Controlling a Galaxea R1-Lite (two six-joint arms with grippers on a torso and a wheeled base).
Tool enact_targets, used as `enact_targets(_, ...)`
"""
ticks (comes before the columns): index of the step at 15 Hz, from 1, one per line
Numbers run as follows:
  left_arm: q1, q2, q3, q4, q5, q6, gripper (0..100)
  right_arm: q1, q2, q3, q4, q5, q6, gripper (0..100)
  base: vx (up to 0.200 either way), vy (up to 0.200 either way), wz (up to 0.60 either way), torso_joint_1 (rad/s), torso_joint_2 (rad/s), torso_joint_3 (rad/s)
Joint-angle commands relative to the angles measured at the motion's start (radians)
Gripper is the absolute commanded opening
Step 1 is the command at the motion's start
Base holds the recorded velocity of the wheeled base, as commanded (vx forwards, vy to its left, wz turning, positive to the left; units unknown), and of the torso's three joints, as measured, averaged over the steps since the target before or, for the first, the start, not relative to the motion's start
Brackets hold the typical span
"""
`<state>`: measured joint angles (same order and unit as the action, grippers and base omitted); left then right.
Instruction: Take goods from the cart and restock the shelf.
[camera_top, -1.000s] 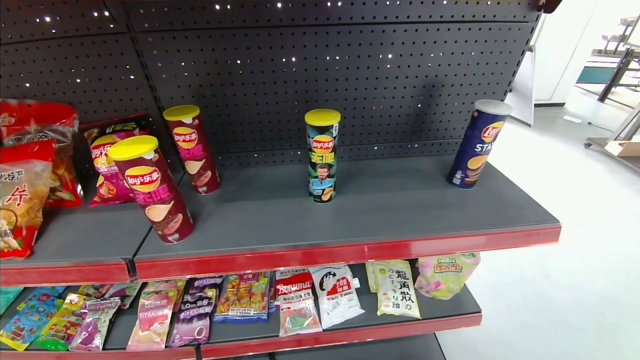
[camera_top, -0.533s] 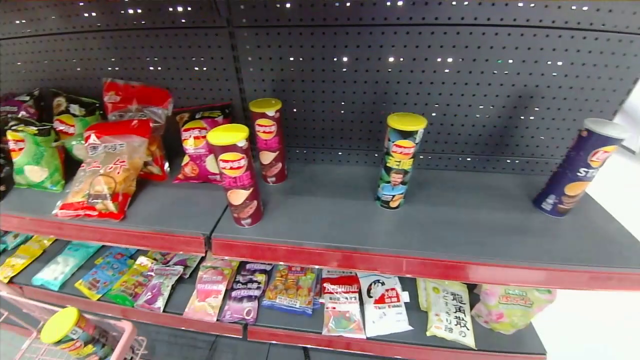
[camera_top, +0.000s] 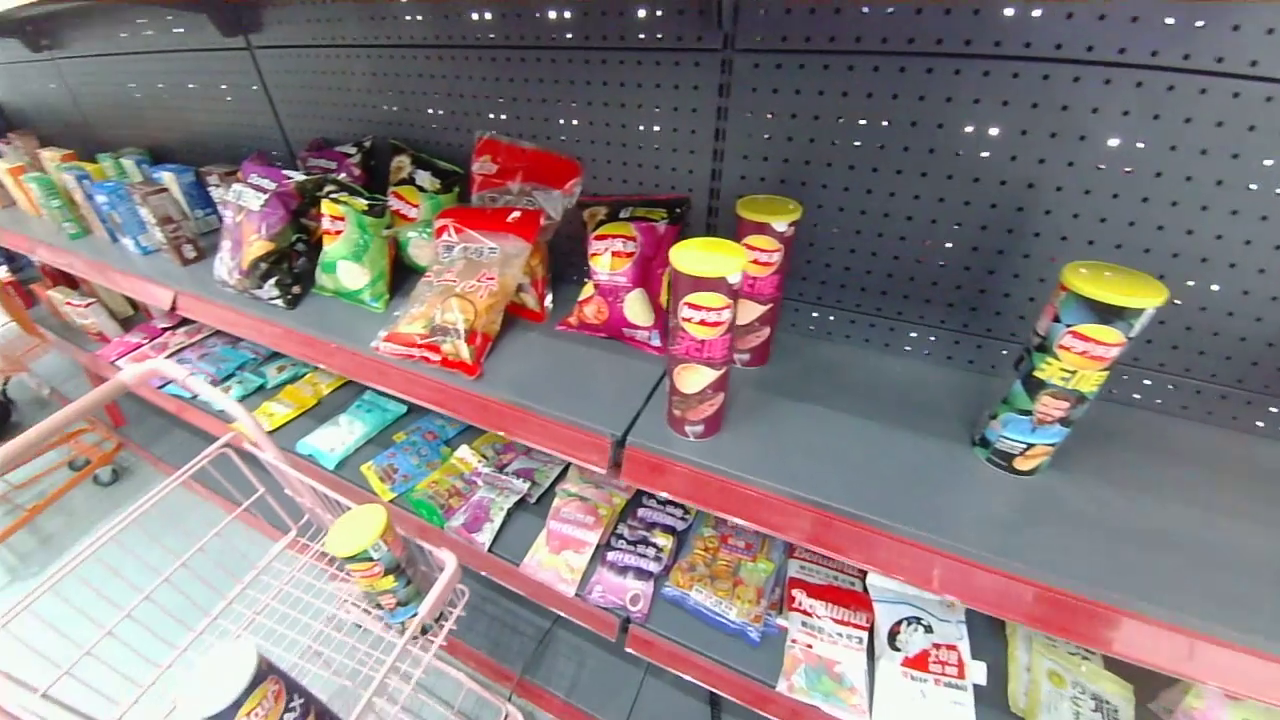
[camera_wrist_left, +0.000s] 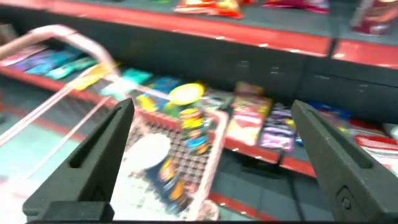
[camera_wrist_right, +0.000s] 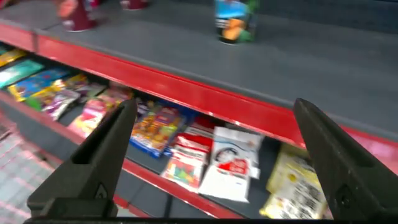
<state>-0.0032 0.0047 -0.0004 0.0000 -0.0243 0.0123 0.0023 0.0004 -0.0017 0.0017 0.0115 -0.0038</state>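
A pink wire cart (camera_top: 250, 470) stands low at the left, in front of the shelf. In it are a yellow-lidded can (camera_top: 375, 560) and a dark can with a white lid (camera_top: 240, 685). My left gripper (camera_wrist_left: 211, 168) hangs open above the cart, with the yellow-lidded can (camera_wrist_left: 191, 124) and the white-lidded can (camera_wrist_left: 158, 168) below it. My right gripper (camera_wrist_right: 211, 162) is open and holds nothing, in front of the grey shelf's red edge (camera_wrist_right: 186, 84). On the grey shelf (camera_top: 900, 470) stand two maroon cans (camera_top: 700, 335) and a green-and-black can (camera_top: 1070, 370).
Chip bags (camera_top: 470, 280) and small boxes (camera_top: 110, 195) crowd the shelf's left half. The lower shelf holds several candy packets (camera_top: 620, 545). An orange cart (camera_top: 60, 460) stands at the far left. There is bare shelf between the maroon cans and the green-and-black can.
The head camera has swung left, so the whole picture shifted right. The pink cart with its cans has come into view and the blue can has left it. Nothing on the shelf moved.
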Motion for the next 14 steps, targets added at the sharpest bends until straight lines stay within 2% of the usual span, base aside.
enact_targets(1,0.000,0.001,0.000,0.000,0.000,0.000,100,0.001,0.000,0.000,0.000,-0.001,-0.001,100,0.000,0.000,0.60,0.002,0.00,0.002)
enact_targets(8,0.000,0.001,0.000,0.000,0.000,0.000,100,0.001,0.000,0.000,0.000,0.001,-0.001,100,0.000,0.000,0.60,0.003,0.00,0.003)
enact_targets(14,0.000,0.001,0.000,0.000,0.000,0.000,100,0.001,0.000,0.000,0.000,-0.001,0.001,100,0.000,0.000,0.00,0.000,0.00,0.000)
